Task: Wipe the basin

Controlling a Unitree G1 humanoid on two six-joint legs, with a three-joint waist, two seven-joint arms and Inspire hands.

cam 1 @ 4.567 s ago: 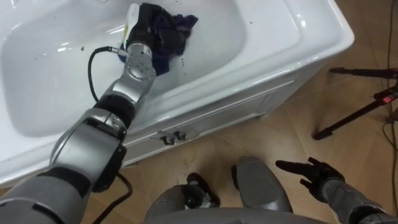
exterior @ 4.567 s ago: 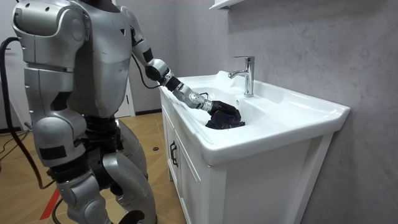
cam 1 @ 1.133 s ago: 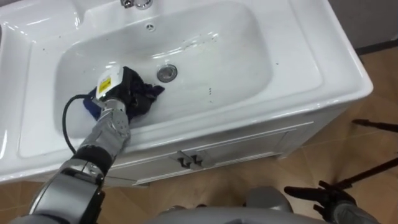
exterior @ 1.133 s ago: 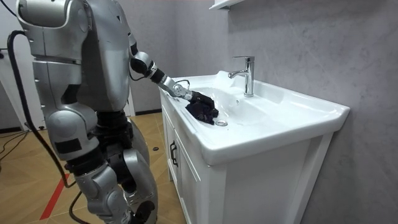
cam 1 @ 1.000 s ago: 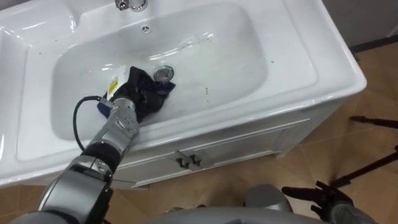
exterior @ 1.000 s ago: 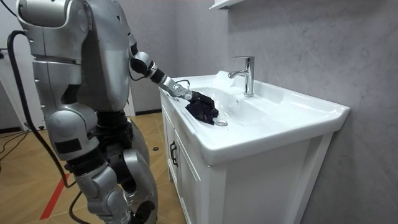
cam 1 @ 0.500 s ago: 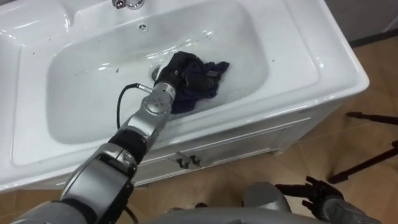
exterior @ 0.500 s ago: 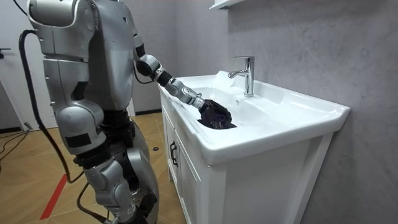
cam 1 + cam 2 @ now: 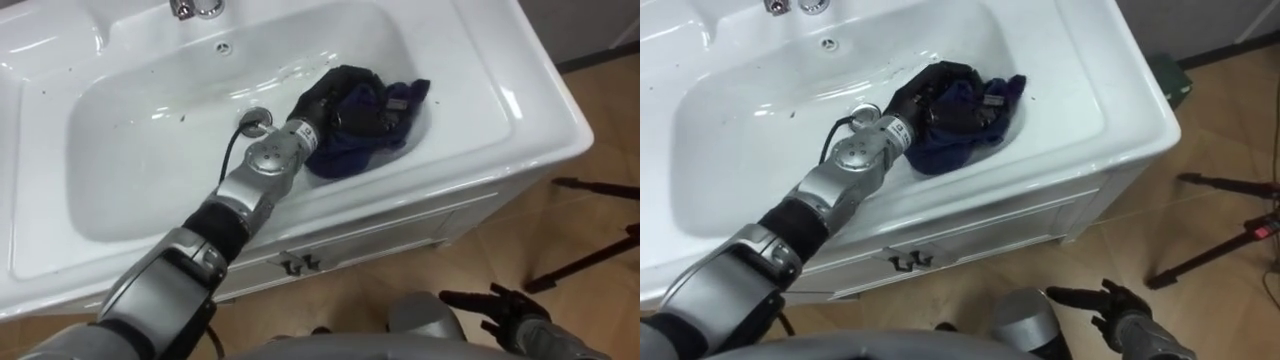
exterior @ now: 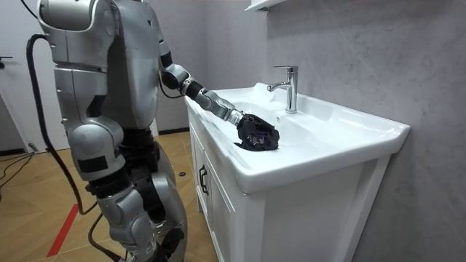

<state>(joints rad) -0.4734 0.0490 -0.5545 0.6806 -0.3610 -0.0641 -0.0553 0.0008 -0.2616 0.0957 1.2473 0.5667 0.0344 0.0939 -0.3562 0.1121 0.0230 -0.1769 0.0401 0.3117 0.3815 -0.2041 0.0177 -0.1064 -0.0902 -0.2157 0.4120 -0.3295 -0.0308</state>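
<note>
Looks like a bathroom corner, more test setup than real home: white basin [image 10: 364, 131] on a cabinet [image 10: 212, 200], chrome tap [image 10: 290, 87], grey concrete-look wall [image 10: 364, 51], wood floor [image 10: 29, 207], tripod legs [image 9: 585, 259] nearby.

Basin [image 9: 120, 170] left half open; faucet [image 9: 195, 8] blocks rear; cloth [image 9: 395, 110] fills right.

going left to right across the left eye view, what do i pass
faucet → drain → left robot hand gripping the dark blue cloth → right robot hand, fingers spread, low over the floor → tripod legs
</note>
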